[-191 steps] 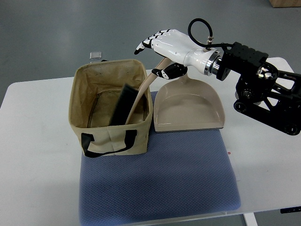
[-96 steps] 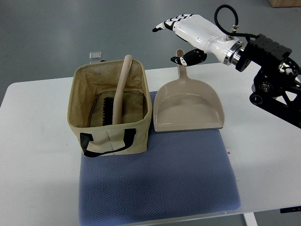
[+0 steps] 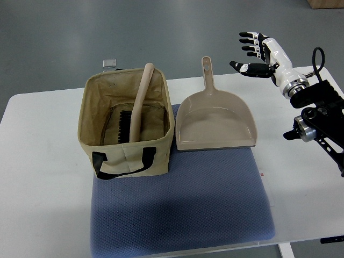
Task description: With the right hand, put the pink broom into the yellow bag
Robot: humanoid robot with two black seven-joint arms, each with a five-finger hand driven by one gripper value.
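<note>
The broom (image 3: 137, 110) stands inside the yellow bag (image 3: 127, 124) at the left centre of the frame, its dark bristles down on the bag's floor and its pale pinkish-beige handle leaning up against the far rim, the tip poking just above it. The bag sits on the upper left part of a blue mat (image 3: 183, 207) that lies on the white desk (image 3: 43, 177); a black strap handle hangs on its near wall. Just to the right of the bag, a beige dustpan (image 3: 216, 122) rests partly on the mat, its handle pointing toward the top of the frame. The right hand (image 3: 257, 54) hangs in the upper right corner, well apart from the bag and dustpan, its fingers spread out and holding nothing, the arm coming in from the right edge.
</note>
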